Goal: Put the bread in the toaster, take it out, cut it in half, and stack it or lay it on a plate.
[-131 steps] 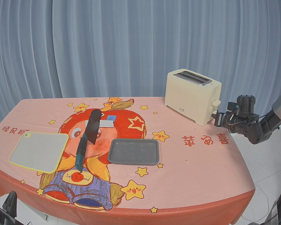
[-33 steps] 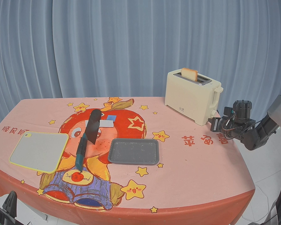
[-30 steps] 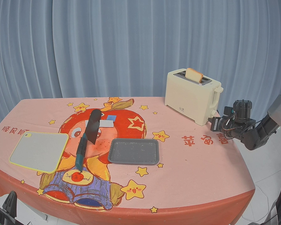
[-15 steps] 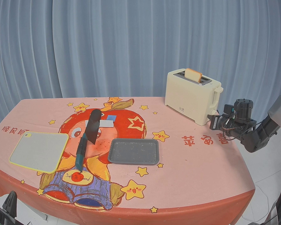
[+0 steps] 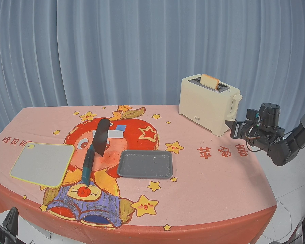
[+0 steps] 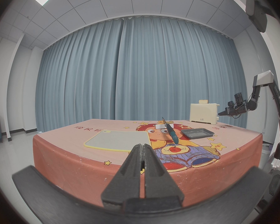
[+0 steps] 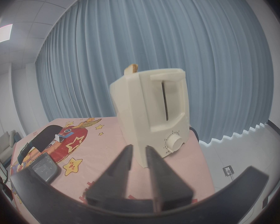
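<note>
Bread [image 5: 209, 81] stands popped up in the toaster [image 5: 206, 105] — toasting looks done. My right gripper [image 5: 228, 123] hovers beside it, fingers slightly apart, empty — lifting out, cutting, plating remain.

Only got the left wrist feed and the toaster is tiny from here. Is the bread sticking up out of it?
Observer: Yes. In the head view the bread stands partly out of the top of the toaster.
Operator: Lever position?
Observer: The right wrist view has the lever at the top of its slot.
Operator: Right gripper holding anything?
Observer: No. The right gripper is slightly open and empty, aimed low at the toaster's lever side.
</note>
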Robot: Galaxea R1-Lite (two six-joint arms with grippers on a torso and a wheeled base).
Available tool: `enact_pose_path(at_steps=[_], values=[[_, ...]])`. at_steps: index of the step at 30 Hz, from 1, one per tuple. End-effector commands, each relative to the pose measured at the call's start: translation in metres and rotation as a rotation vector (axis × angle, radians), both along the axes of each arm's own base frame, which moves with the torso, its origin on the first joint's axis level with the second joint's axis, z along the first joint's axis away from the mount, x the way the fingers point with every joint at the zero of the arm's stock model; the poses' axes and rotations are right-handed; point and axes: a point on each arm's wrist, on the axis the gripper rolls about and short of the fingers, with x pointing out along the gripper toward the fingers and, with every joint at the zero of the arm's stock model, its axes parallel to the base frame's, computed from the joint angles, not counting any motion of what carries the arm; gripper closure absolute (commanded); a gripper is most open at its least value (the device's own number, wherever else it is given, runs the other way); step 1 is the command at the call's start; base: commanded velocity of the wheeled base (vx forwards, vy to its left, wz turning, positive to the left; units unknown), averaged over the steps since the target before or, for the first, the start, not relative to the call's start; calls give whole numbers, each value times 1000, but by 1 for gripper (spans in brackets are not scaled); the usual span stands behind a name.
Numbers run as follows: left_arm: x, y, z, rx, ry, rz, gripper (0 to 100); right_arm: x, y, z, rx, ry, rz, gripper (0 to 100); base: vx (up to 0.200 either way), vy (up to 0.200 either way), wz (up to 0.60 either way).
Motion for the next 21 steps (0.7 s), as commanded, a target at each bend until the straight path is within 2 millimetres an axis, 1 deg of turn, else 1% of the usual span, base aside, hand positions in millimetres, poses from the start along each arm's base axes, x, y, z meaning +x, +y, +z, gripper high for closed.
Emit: enact_pose_path(at_steps=[1, 5, 13, 15, 21], values=[[1, 0, -5, -1, 19, 1, 100, -5, 0, 13, 4, -35, 5, 0, 0, 0, 0], [1, 0, -5, -1, 19, 1, 100, -9, 0, 20, 12, -57, 6, 0, 0, 0, 0], [1, 0, -5, -1, 19, 1, 100, -23, 1, 42, 22, -103, 18, 0, 0, 0, 0], [1, 0, -5, -1, 19, 1, 100, -24, 1, 43, 23, -108, 18, 0, 0, 0, 0], [1, 0, -5, -1, 19, 1, 100, -30, -1, 57, 31, -147, 14, 0, 0, 0, 0]])
